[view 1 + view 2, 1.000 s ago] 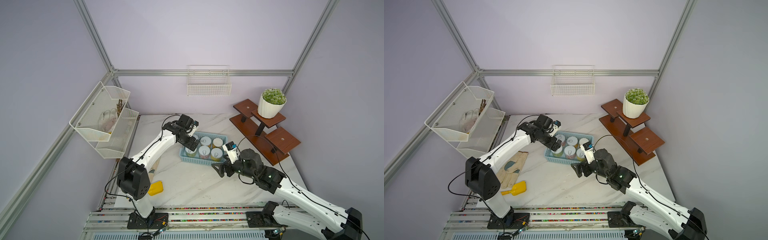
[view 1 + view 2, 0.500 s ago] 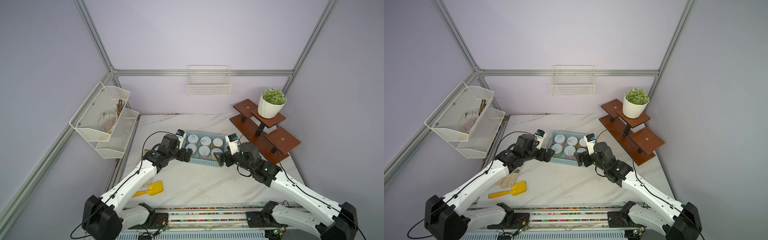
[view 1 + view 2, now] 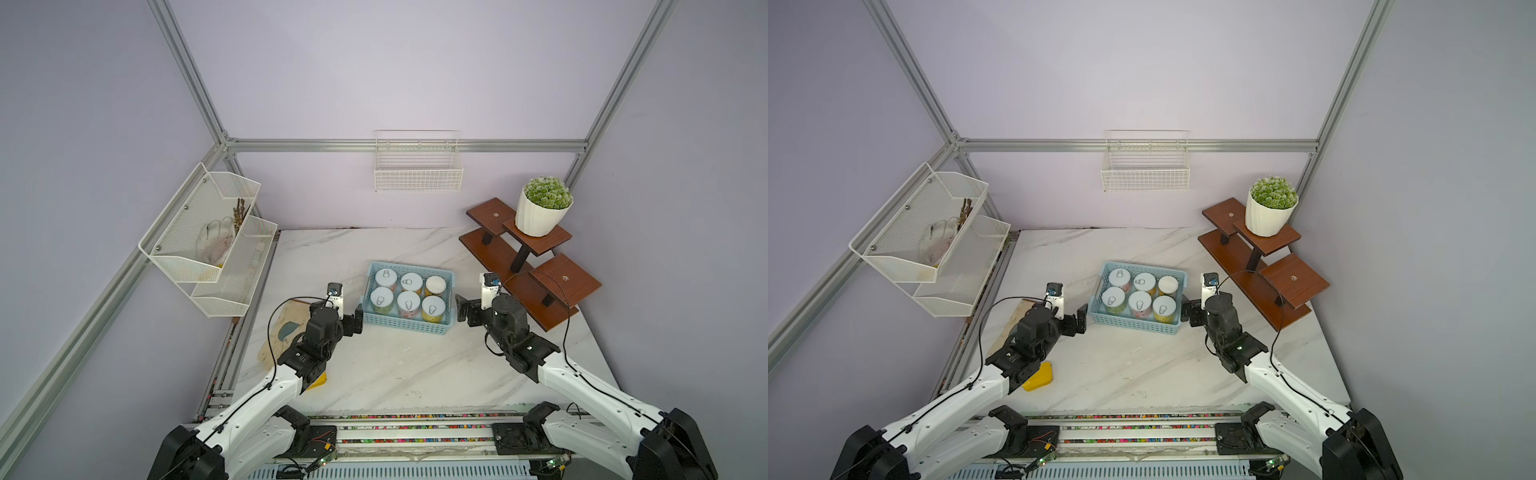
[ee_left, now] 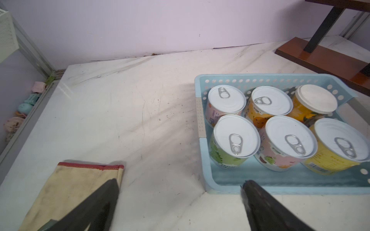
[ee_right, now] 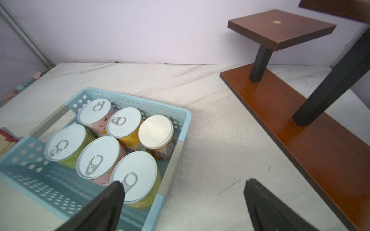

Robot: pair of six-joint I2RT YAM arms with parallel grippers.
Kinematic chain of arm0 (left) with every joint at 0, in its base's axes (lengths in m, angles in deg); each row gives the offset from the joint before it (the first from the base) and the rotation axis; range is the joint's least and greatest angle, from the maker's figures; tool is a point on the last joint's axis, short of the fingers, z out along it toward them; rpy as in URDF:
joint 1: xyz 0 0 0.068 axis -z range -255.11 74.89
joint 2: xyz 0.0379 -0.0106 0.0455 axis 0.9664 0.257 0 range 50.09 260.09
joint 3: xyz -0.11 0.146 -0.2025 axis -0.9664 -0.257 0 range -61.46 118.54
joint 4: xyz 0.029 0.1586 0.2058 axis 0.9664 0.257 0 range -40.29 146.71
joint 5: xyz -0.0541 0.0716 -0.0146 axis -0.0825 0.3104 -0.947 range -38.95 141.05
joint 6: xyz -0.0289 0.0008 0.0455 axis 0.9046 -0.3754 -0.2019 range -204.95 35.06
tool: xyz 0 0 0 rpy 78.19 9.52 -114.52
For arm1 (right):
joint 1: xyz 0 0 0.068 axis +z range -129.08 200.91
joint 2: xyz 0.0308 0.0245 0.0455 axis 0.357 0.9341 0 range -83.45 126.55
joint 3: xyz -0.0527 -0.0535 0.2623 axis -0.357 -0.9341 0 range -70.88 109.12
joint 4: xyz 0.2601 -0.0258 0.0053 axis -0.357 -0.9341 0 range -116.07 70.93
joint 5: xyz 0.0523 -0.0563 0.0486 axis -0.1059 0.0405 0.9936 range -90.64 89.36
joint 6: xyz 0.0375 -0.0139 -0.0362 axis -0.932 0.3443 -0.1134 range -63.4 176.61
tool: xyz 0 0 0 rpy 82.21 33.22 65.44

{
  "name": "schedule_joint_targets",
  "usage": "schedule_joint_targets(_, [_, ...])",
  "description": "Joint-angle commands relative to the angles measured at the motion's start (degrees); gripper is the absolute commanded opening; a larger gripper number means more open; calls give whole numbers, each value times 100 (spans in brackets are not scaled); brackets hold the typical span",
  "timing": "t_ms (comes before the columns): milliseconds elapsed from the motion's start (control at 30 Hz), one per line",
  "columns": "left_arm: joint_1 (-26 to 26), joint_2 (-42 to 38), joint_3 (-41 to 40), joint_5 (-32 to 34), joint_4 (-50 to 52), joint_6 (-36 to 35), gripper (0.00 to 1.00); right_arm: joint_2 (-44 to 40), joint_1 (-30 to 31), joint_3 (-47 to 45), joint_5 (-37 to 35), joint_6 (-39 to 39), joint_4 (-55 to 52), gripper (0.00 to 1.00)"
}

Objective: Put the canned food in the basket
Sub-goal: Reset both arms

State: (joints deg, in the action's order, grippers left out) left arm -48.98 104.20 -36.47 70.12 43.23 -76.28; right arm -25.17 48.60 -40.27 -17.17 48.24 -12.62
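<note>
Cans [image 3: 408, 300], six, stand upright in two rows inside the blue basket [image 3: 405, 327] on the table [image 3: 395, 365], none visible outside, so loading appears complete; left gripper [image 4: 180, 185] and right gripper [image 5: 183, 183] flank it, jaws apart, empty.

Even soft light, faint shadows, wrist views blurred at edges

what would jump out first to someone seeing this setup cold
The light blue basket at mid-table, packed with six cans in two rows of three. The open left tool and right tool sit empty at its short ends. A green potted plant tops the wooden stand at the back right.
</note>
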Motion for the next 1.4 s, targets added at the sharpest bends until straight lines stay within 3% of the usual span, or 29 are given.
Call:
schedule_joint_targets(0, [-307,-95,-88,346,-1173,-365,100,-10,-165,-342,-325,394,1056,99])
schedule_joint_targets(267, [-1100,205,-558,458,-1964,-463,100,329,-744,-1085,-109,966,2547,99])
schedule_joint_targets(600, [-1559,836,-658,537,-2764,-1016,100,1281,-1331,-925,-21,1037,3115,99])
schedule_joint_targets(900, [-1849,2000,-681,201,-3959,-1255,100,2260,-1653,-949,280,1326,4254,99])
schedule_joint_targets(1367, [-2183,3673,-858,-193,-5953,-1185,100,2805,-2092,-1353,775,1103,5607,99])
